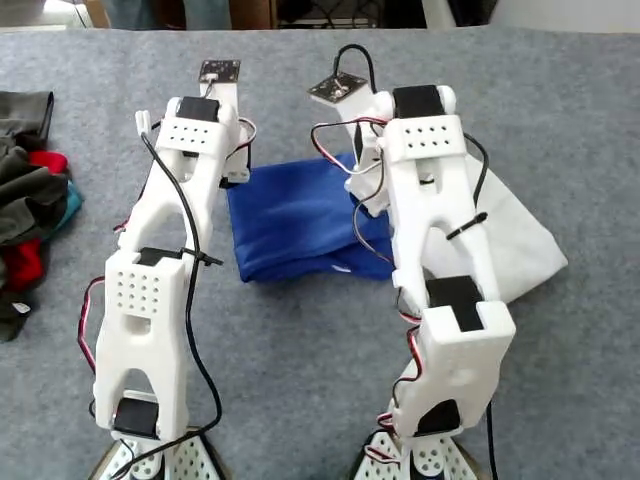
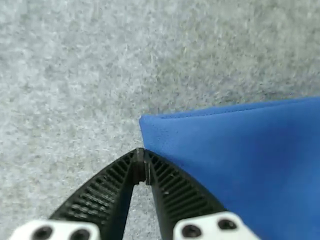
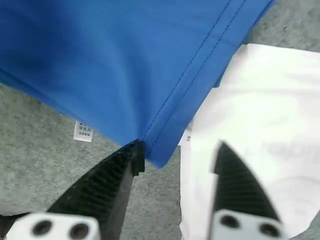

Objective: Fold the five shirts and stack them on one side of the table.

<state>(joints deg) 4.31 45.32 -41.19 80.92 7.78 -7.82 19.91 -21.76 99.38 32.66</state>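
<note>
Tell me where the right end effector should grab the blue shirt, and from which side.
Best bet: grip the blue shirt at its stitched hem corner beside the white shirt. That corner is a thin, flat free edge, and the open right end effector straddles it. Come from beyond the corner, pinching blue cloth only.

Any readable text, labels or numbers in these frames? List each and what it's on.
Nothing can be quoted as read.
Too small to read: white care tag at the edge of the blue shirt.
Too small to read: small tag at the edge of the white shirt.
Blurred: faint grey marking on the white shirt.
</note>
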